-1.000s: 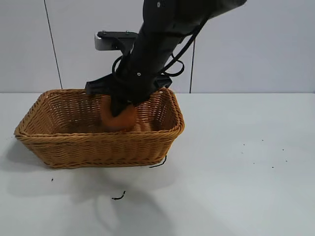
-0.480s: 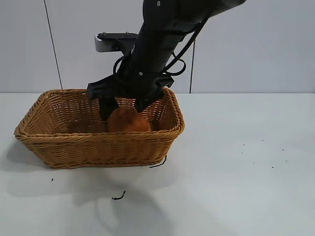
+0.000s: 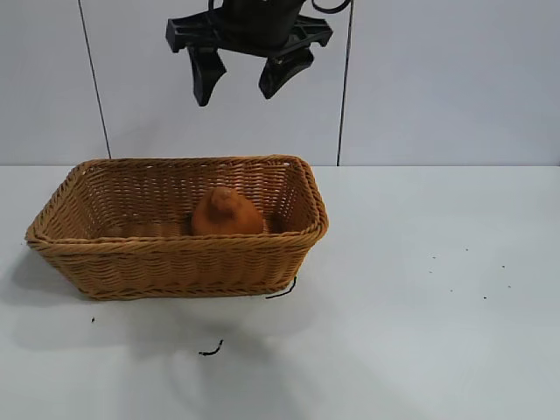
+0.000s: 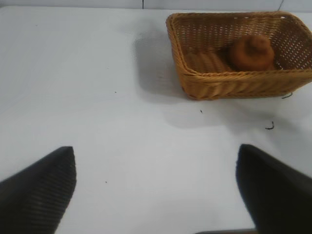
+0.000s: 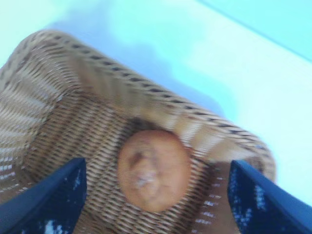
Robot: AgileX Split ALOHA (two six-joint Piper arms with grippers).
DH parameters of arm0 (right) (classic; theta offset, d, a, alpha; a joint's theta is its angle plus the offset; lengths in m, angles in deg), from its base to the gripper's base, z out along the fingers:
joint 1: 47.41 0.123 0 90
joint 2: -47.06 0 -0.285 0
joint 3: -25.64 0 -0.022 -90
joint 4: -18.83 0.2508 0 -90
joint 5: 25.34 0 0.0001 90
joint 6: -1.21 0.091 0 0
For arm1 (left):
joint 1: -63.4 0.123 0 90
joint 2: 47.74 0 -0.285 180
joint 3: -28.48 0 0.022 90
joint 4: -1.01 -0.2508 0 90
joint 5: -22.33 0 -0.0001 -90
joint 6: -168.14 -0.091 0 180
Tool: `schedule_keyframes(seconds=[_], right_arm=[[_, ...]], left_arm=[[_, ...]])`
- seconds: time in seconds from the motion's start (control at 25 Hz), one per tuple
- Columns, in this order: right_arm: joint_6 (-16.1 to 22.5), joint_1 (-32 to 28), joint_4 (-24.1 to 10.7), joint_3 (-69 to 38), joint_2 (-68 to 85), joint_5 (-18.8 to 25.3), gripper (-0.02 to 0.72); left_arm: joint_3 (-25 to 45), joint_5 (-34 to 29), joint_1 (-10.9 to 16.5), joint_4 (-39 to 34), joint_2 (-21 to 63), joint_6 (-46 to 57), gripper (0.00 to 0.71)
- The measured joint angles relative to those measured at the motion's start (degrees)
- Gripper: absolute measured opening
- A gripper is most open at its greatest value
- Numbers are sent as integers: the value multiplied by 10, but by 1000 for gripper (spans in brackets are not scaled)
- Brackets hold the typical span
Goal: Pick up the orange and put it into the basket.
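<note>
The orange (image 3: 226, 213) rests inside the wicker basket (image 3: 175, 243), toward its right end, upright with its knob on top. My right gripper (image 3: 234, 96) hangs high above the basket, open and empty. In the right wrist view the orange (image 5: 153, 168) lies on the basket floor straight below the open right gripper (image 5: 157, 165), with the basket rim (image 5: 146, 95) beside it. My left gripper (image 4: 155, 151) is open and empty over bare table, far from the basket (image 4: 234, 75) and the orange (image 4: 251, 51). It is out of the exterior view.
A loose dark strand (image 3: 210, 351) lies on the white table in front of the basket, and another (image 3: 282, 291) lies at the basket's front right corner. Small dark specks dot the table at the right. A grey wall stands behind.
My right gripper let go of the orange inside the basket, opened, and rose straight up well above the rim. The orange stays on the basket floor.
</note>
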Motion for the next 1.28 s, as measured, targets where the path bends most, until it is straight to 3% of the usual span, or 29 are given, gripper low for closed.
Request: schedule_keyframes(seconds=[0.36, 0.6, 0.84, 1.0, 1.28], right_arm=[[1, -147, -7, 1, 0, 47, 568], [0, -213, -8, 1, 0, 67, 568], [-6, -230, -19, 1, 0, 106, 568], [-6, -230, -26, 1, 0, 108, 568], [-6, -230, -2, -19, 30, 108, 568]], left_arm=[[0, -1, 0, 0, 0, 0, 639], [0, -1, 0, 0, 0, 0, 639], [0, -1, 0, 0, 0, 0, 639], [0, -1, 0, 0, 0, 0, 639], [0, -1, 0, 0, 0, 0, 639]])
